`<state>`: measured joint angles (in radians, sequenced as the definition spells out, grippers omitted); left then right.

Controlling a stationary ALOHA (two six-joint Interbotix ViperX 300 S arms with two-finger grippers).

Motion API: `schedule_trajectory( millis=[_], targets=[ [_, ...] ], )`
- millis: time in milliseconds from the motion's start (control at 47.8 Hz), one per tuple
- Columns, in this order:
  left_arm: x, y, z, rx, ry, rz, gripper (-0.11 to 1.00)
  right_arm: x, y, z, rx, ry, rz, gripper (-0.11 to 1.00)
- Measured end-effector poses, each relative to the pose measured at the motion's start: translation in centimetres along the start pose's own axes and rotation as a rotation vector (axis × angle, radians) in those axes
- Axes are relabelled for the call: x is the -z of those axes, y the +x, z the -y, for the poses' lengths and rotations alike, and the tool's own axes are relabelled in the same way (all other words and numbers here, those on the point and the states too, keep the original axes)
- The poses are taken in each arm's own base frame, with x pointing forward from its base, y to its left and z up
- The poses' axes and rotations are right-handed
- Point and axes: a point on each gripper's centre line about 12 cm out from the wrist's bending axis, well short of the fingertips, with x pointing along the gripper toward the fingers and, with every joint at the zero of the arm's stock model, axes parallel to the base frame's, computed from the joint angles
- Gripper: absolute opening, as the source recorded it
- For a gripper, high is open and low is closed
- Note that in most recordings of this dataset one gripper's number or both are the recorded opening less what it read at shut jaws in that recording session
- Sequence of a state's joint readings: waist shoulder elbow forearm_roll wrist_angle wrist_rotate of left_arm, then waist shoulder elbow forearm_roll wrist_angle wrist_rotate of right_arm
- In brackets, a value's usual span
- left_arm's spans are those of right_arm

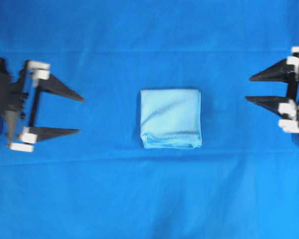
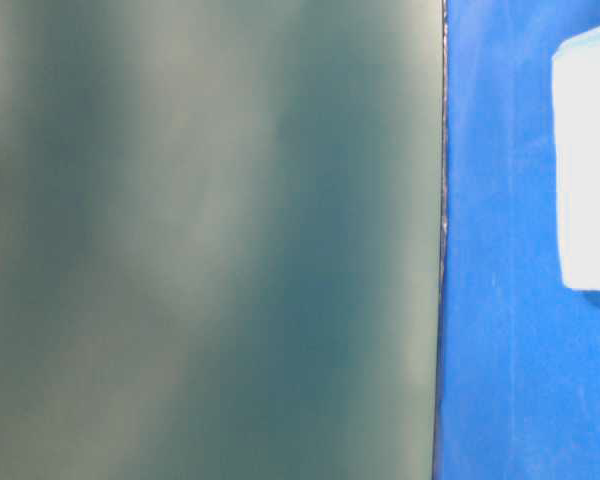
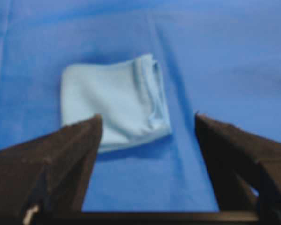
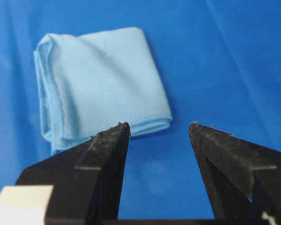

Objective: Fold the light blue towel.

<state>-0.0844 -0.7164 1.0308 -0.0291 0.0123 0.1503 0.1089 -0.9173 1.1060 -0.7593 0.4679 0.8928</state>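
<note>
A royal-blue table cloth (image 1: 149, 30) filled the overhead view, and your light blue towel (image 1: 170, 118) lay folded at its middle.

You had the towel down as a compact, near-square bundle of stacked layers, with its hemmed edges bunched along the lower side in the overhead view. Your left gripper (image 1: 81, 115) stood at the left edge, well apart from the towel, its two dark fingers (image 1: 60, 88) spread wide and pointing toward the bundle with nothing between them. Your right gripper (image 1: 249, 88) sat at the right edge, also well clear, its jaws likewise parted and empty. Both wrist views looked past the separated fingertips to the towel lying flat on the cloth beyond them, untouched. The table-level view was mostly blocked by a blurred grey-green surface (image 2: 210, 240), with a sliver of cloth and a pale corner of the towel at its right.
</note>
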Motion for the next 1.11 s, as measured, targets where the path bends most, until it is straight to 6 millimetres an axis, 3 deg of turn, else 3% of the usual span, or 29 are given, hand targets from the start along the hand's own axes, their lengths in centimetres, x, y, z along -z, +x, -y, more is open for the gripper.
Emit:
schedule_trajectory(
  millis=[188, 460, 690, 1109],
  targets=[
    [1.8, -3.7, -0.5, -0.041, -0.023, 0.076, 0.73, 1.8, -1.5, 1.1, -0.012, 0.022, 0.074, 0.59],
    [6.0, -6.7, -0.9, -0.109, -0.067, 0.115, 0.73, 4.1, -1.6, 1.8, -0.007, 0.045, 0.094, 0.59],
    [7.3, -7.3, -0.9, -0.124, -0.103, 0.129, 0.72, 4.2, -1.4, 1.8, -0.020, 0.049, 0.103, 0.59],
    [7.2, -7.3, -1.0, -0.128, -0.105, 0.132, 0.72, 4.3, -1.3, 1.8, -0.019, 0.048, 0.098, 0.59]
  ],
)
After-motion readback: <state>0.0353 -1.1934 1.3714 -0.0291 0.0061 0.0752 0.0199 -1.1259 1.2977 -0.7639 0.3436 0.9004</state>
